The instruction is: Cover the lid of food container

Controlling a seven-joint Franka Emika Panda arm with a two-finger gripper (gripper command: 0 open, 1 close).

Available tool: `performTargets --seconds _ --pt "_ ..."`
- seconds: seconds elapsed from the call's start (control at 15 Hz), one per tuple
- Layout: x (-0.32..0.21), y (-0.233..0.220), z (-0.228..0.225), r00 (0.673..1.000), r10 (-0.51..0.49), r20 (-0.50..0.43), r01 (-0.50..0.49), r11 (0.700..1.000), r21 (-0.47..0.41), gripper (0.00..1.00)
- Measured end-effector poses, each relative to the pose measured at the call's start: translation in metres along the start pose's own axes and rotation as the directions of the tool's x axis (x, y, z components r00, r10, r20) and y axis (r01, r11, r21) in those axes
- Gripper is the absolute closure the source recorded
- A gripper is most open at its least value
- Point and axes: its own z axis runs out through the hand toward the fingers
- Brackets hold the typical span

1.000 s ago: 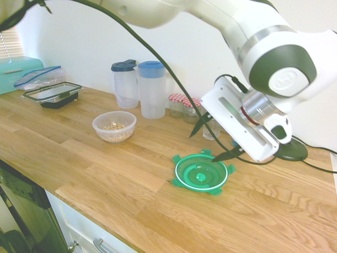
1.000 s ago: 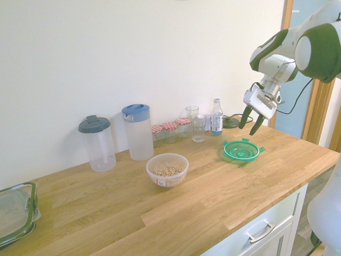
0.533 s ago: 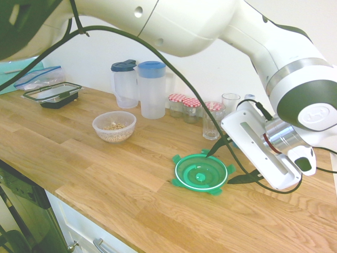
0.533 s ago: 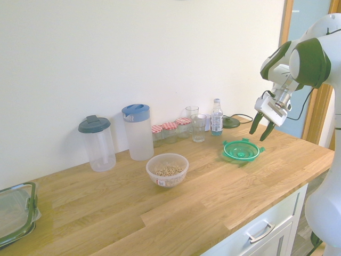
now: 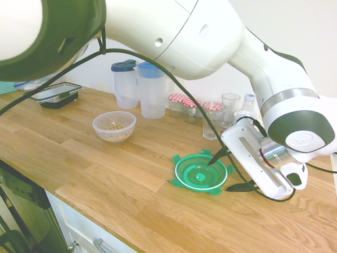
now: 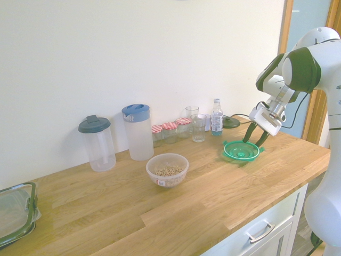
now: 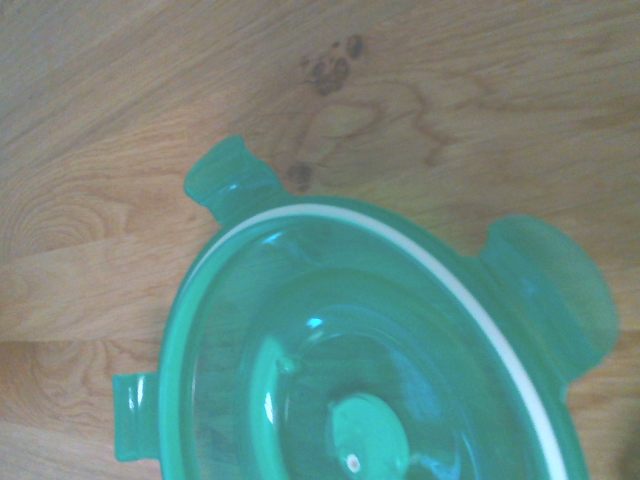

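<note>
- Green lid (image 5: 201, 176): lies flat on the wooden table (image 5: 131, 182), snap tabs splayed outward, white ring and round centre knob showing. Landmark for all below; sides as in first exterior view.
- Claw (image 5: 218, 176): released, fingers spread, tips pointing down at lid's right side. One finger reaches over the lid's rim, the other is just beside it. Contact with lid: cannot tell.
- Food container (image 5: 114, 127): left of lid and farther back, upright, uncovered, beige grains inside.
- Two jugs, one dark-blue-lidded (image 5: 125, 87), one lighter-blue-lidded (image 5: 151, 92): beyond lid to the left, near wall.
- Three jars (image 6: 170, 133), red-and-white checked tops: behind lid, in a row.
- Two drinking glasses (image 6: 199, 129) and a clear bottle (image 6: 217, 120): behind lid, slightly right, close to the jars.
- Rectangular dark-rimmed box (image 5: 57, 96): well apart from lid, far left, beyond food container.
</note>
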Motion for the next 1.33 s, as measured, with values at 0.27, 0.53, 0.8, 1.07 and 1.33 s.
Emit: performTargets --seconds 0.27,0.53,0.8,1.07,1.33 --pt "-0.001 -0.006 0.012 0.999 -0.009 0.030 0.009 1.000 -0.003 1.00" --pt "-0.003 -0.007 0.015 0.999 -0.007 0.037 0.007 1.000 0.006 1.00" --pt "-0.004 -0.005 0.021 0.999 -0.003 0.047 0.003 1.000 0.005 1.00" --pt "-0.005 0.000 0.025 0.999 0.005 0.054 -0.005 1.000 0.004 1.00" --pt "-0.003 0.008 0.026 0.999 0.013 0.048 -0.013 1.000 0.005 1.00"
